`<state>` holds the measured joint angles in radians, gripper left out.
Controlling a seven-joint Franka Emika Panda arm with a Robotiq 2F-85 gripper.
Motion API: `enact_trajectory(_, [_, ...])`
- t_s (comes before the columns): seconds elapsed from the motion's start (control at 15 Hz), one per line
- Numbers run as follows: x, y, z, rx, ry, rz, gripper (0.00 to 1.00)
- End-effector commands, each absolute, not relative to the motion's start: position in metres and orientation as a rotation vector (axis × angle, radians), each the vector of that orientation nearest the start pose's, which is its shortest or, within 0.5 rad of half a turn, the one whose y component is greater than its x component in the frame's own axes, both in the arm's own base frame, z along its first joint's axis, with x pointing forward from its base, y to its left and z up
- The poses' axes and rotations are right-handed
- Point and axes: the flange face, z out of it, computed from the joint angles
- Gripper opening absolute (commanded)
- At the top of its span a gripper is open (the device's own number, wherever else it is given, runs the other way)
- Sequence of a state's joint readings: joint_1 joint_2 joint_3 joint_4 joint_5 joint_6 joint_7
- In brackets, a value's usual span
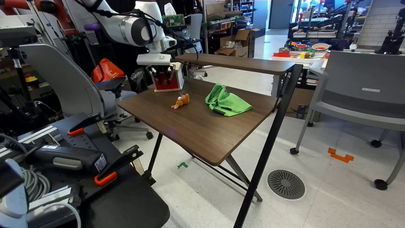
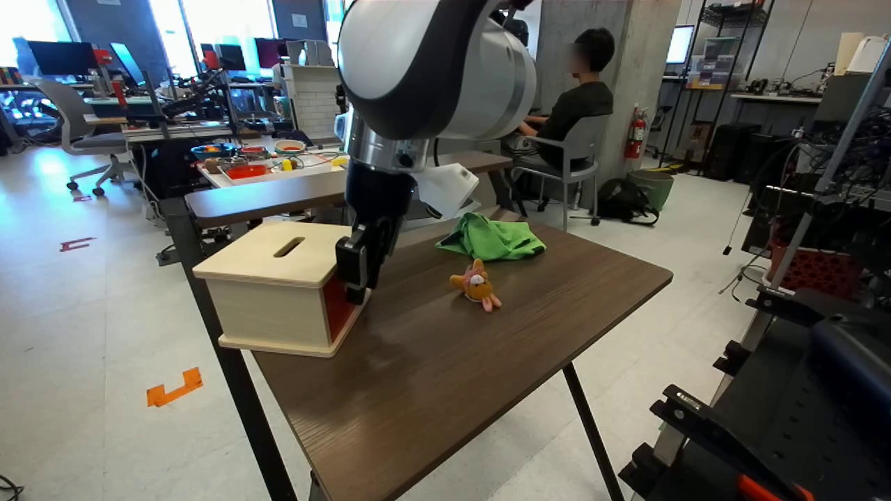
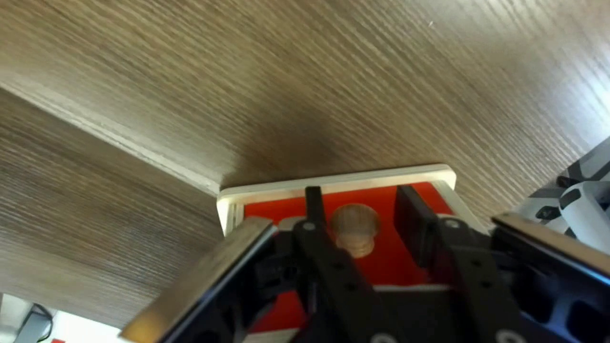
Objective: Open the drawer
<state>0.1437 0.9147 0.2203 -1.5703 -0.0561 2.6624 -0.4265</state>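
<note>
Sharing brown tabletop point(image 1: 193, 129): box point(image 2: 271, 313), toy point(image 2: 477, 284), cloth point(image 2: 491, 241); chairs point(image 1: 360, 76) on pale floor point(image 1: 177, 202).

In an exterior view, we see a toy point(image 2: 477, 284) on a table point(image 2: 452, 376). A box point(image 2: 271, 309) stands left, a cloth point(image 2: 491, 240) behind

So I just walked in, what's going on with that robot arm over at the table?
The robot arm has its gripper at the red-fronted drawer of a small wooden box, apparently to pull it open. In the wrist view the gripper is open, straddling the wooden knob but not closed on it. The drawer looks shut. A small orange toy and a green cloth lie on the table, apart from the gripper.
</note>
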Motion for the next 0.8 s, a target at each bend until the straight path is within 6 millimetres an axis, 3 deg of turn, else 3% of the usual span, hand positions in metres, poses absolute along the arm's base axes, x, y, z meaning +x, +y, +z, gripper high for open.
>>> enact_trajectory(0.0, [0.683,0.238,0.129,-2.800,-1.035,-0.386,0.63])
enact_trajectory(0.13, [0.684,0.237,0.127,-2.804,-1.028,-0.382,0.59])
enact_trajectory(0.2, [0.684,0.236,0.125,-2.805,-1.032,-0.377,0.15])
enact_trajectory(0.27, [0.684,0.236,0.125,-2.805,-1.032,-0.376,0.20])
enact_trajectory(0.33, [0.684,0.236,0.124,-2.805,-1.031,-0.372,0.20])
enact_trajectory(0.47, [0.682,0.234,0.125,-2.803,-1.032,-0.364,0.06])
enact_trajectory(0.73, [0.680,0.225,0.126,-2.816,-1.045,-0.304,0.07])
